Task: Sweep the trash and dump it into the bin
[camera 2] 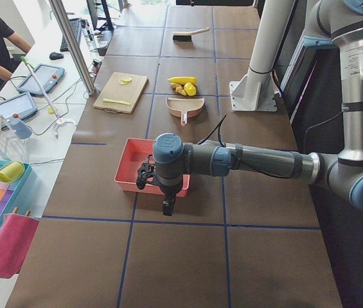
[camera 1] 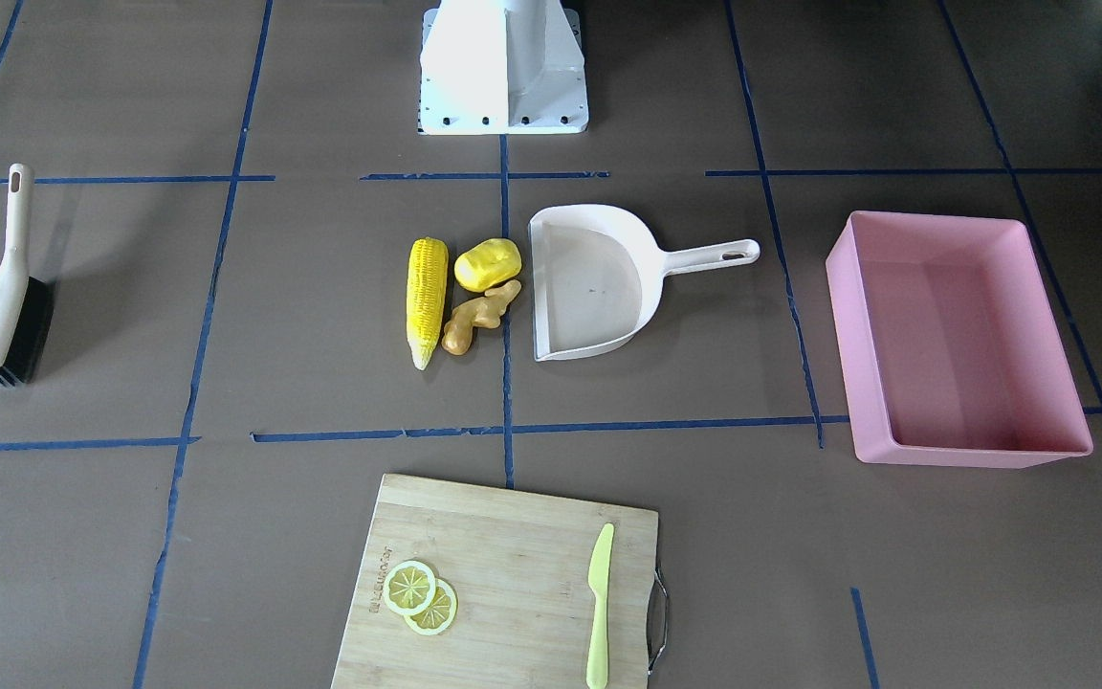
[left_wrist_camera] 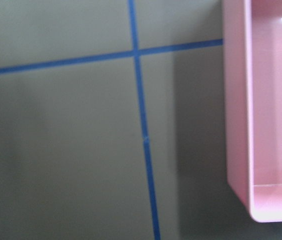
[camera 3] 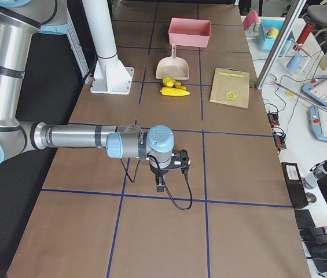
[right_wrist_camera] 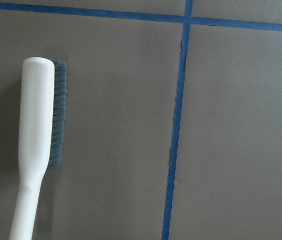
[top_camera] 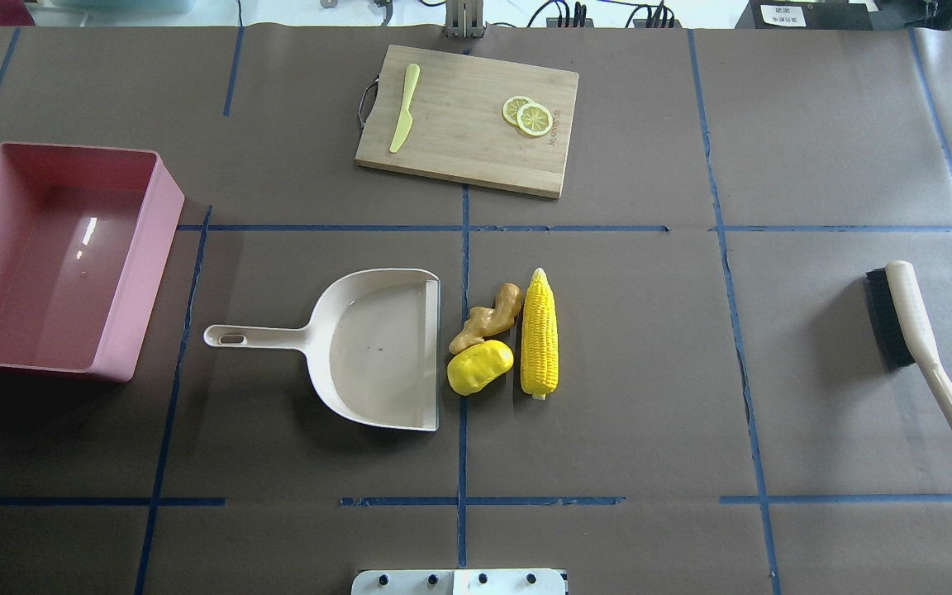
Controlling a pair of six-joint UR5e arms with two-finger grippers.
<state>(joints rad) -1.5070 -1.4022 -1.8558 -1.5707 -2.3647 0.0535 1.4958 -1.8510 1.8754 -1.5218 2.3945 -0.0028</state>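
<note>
The left gripper [camera 2: 167,208] points down above the table at the end of the near arm in the left side view. From that view alone it cannot be told whether its fingers are apart or together. The right gripper [camera 3: 160,186] hangs the same way in the right side view, and its state cannot be told either. Neither one holds anything that can be made out.

The trash lies in a tight cluster near the middle of the table [top_camera: 641,397]. The corn cob [top_camera: 540,333] lies lengthwise, on the side farthest from the dustpan. The yellow lump [top_camera: 480,367] sits just beside the cob. The ginger root [top_camera: 486,318] lies against the lump on its far side from the robot. All three sit just off the open mouth of the cream dustpan [top_camera: 377,347], whose handle points toward the bin. The pink bin [top_camera: 141,273] stands upright on the robot's left, apart from the dustpan's handle; one of its corners fills the right edge of the left wrist view.

A brush [top_camera: 914,339] with dark bristles lies well off to the robot's right, and the right wrist camera looks down on it. Across the table from the robot, a wooden cutting board [top_camera: 459,124] carries two overlapping lemon slices [top_camera: 527,116] and a yellow-green knife [top_camera: 403,109]. Blue tape lines [top_camera: 464,413] cross the brown surface.
</note>
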